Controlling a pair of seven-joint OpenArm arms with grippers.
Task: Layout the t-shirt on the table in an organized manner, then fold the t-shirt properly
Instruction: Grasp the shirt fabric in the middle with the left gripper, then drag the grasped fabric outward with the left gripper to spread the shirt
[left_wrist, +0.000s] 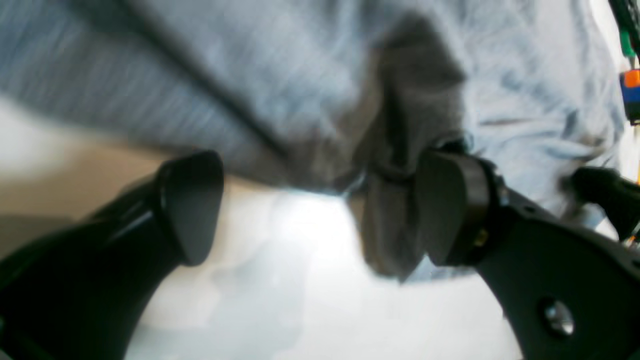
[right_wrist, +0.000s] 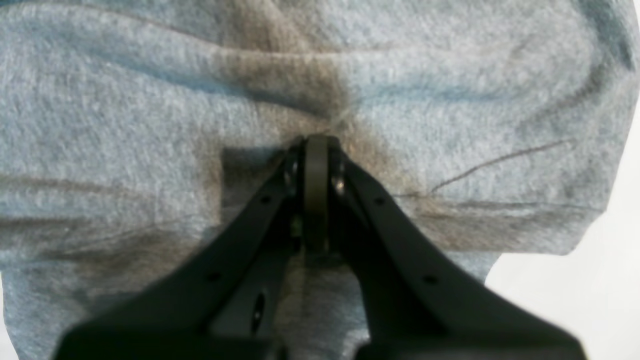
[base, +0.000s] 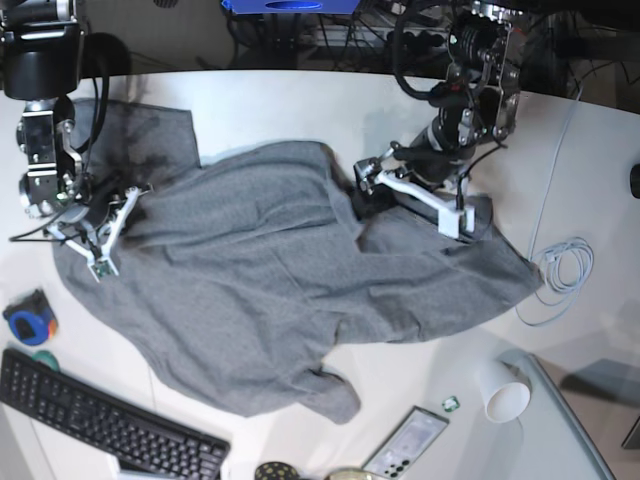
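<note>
The heather-grey t-shirt (base: 260, 280) lies rumpled across the white table (base: 300, 100), with a loose sleeve toward the front. My right gripper (base: 108, 228) is at the shirt's left edge in the base view. In the right wrist view the gripper (right_wrist: 316, 150) is shut on the t-shirt (right_wrist: 150, 100), and creases run into its tips. My left gripper (base: 415, 205) is over the shirt's far right part. In the blurred left wrist view the left gripper (left_wrist: 320, 210) is wide open, and a dark fold of the t-shirt (left_wrist: 395, 150) hangs against the right-hand finger.
At the front left lies a black keyboard (base: 100, 430). A white paper cup (base: 503, 392) and a phone (base: 405, 440) sit at the front right. A coiled white cable (base: 565, 270) lies right of the shirt. A blue tape roll (base: 25, 320) is at the left edge.
</note>
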